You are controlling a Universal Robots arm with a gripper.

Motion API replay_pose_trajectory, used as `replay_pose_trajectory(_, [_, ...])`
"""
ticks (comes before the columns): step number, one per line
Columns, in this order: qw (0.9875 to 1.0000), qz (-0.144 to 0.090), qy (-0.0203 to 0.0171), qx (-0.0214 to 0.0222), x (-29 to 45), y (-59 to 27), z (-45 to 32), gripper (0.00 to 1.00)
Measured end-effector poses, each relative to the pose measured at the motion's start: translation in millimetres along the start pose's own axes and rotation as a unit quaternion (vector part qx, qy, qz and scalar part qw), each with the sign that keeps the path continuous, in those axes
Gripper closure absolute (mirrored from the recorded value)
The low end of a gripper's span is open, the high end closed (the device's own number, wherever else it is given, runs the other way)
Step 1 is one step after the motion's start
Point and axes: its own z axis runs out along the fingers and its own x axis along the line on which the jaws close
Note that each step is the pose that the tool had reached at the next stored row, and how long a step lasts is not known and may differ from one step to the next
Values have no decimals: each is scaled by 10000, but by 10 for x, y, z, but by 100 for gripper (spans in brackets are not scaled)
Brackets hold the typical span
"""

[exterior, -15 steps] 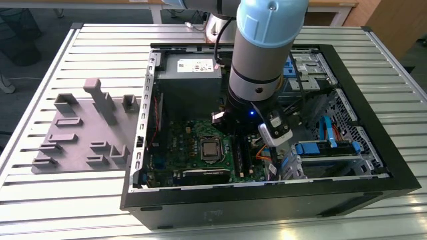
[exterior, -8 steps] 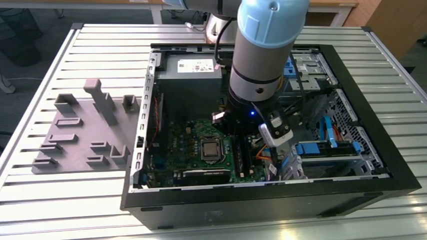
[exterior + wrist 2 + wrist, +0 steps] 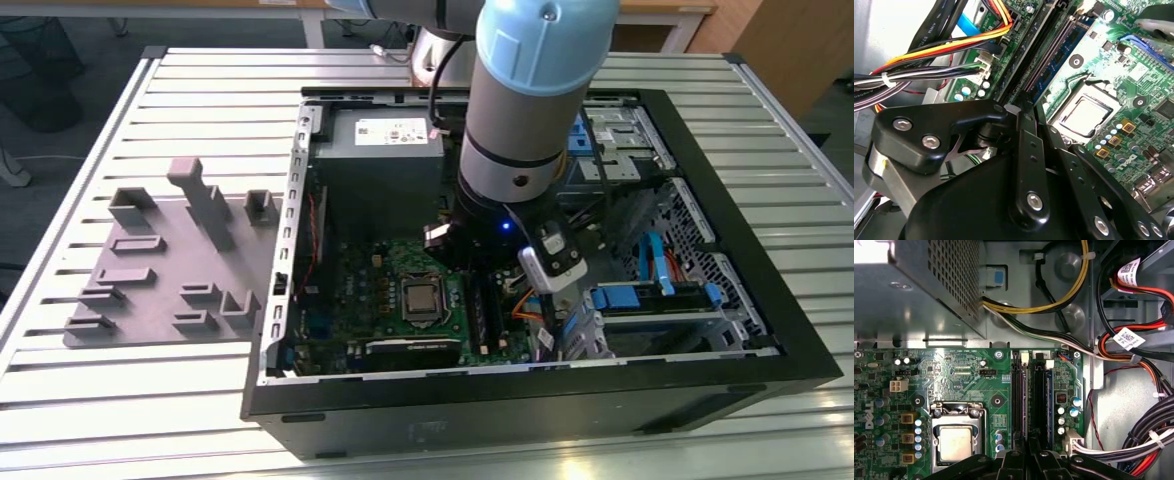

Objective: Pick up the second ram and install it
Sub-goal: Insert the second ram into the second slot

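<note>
Second ram cannot be singled out among the memory slots [image 3: 1020, 400].

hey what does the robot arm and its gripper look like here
The arm is a thick silver-grey tube with a light blue joint cap, a black cable alongside and a small blue light near the wrist. The gripper is matte black, built of jointed links with silver screws.
</note>
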Motion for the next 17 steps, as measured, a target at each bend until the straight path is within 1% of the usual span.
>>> replay_pose_trajectory(11, [10000, -28, 6, 2, 0, 9, 18, 86])
replay_pose_trajectory(14, [10000, -54, 9, 17, -1, 10, 20, 86])
replay_pose_trajectory(17, [10000, -66, 9, 42, -2, 10, 18, 86])
